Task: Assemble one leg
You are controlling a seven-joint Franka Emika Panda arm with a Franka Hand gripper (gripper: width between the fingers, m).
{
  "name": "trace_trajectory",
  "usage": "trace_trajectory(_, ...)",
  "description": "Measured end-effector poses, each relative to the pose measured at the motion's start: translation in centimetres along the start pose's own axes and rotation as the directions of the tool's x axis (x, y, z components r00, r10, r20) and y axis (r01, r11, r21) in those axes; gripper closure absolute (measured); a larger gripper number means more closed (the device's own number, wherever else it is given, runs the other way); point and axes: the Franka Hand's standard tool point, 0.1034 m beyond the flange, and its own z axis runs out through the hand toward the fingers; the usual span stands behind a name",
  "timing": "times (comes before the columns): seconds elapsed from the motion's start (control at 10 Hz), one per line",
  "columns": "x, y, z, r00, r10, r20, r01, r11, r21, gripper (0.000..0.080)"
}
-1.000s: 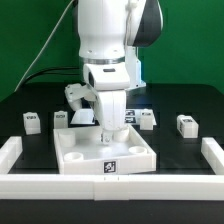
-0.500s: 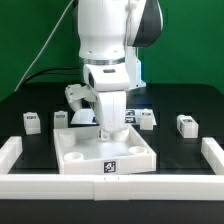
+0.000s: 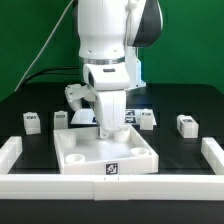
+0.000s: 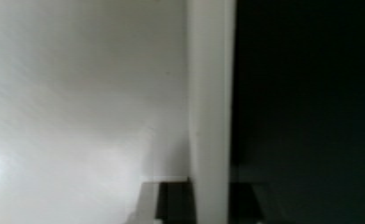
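The large white tray-like piece (image 3: 78,150) lies at the table's front middle, with a tag on its front wall. My gripper (image 3: 110,132) stands straight down at its far rim. In the wrist view the rim (image 4: 211,80) runs as a white strip between my two dark fingers (image 4: 175,205), which press against it on either side; my gripper (image 4: 211,206) is shut on it. Several legs lie on the black table: two at the exterior view's left (image 3: 32,121) (image 3: 61,119) and two at its right (image 3: 147,119) (image 3: 186,124).
A low white fence borders the work area: a front bar (image 3: 60,185), a left arm (image 3: 9,151) and a right arm (image 3: 213,151). The tray-like piece sits close to the front bar. The arm's body hides the table behind the tray.
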Motion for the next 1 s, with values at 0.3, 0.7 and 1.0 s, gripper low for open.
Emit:
trace_trajectory(0.3,1.3,0.4,0.0,0.997,0.076,-0.007,-0.076,0.997,-0.013,0.0739)
trace_trajectory(0.7,6.0,2.9,0.0,0.972,0.234,-0.026,-0.235,0.972,-0.028,0.0739)
trace_trajectory(1.0,8.7,5.1,-0.2,0.971,0.236,-0.034,-0.237,0.970,-0.046,0.0739)
